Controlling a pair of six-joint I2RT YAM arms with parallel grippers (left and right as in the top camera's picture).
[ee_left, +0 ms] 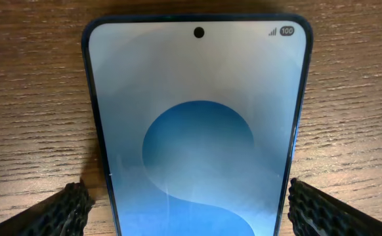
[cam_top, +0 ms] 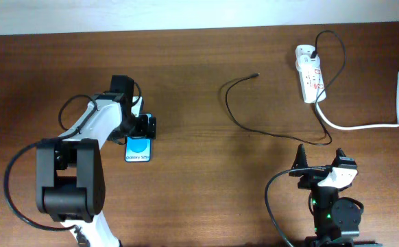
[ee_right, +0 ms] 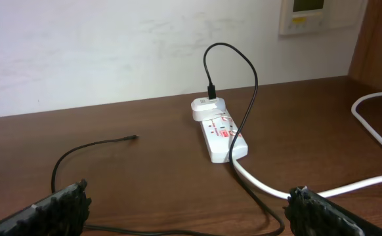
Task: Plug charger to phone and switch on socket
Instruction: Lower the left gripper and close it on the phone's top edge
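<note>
One phone (cam_top: pixel 138 149) lies face up on the bench (cam_top: pixel 199 199), screen lit blue, well away from the socket (cam_top: pixel 310 74), far to its left and nearer the robot. The left gripper (cam_top: pixel 147 127) hangs right over it. In the left wrist view its jaws stand spread wide, one pad to each side of the phone's long edges and holding nothing; whether a pad brushes an edge I cannot tell. The right gripper (cam_top: pixel 319 165) sits on the robot's side of the socket, jaws likewise released and empty. There is one socket strip, with red-marked switches and one white adapter (cam_top: pixel 304 52) plugged into its far end. One thin black charger (cam_top: pixel 239 125) loops from that adapter, and one thick white cord (cam_top: pixel 364 126) runs off from the socket's near end to the right. The charger's small plug tip rests free on the wood to the socket's left, between socket and phone. By my judgement the cable is light and limp, so it will sag and twist if taken mid-length. The place to pinch is just behind the tip, where the short stiff part keeps the plug aligned. The phone looks slim, slick and easy to skid, so it wants bracing by its long edges rather than its glass. The strip seems light too, so pressing a switch could shove it along the bench.
</note>
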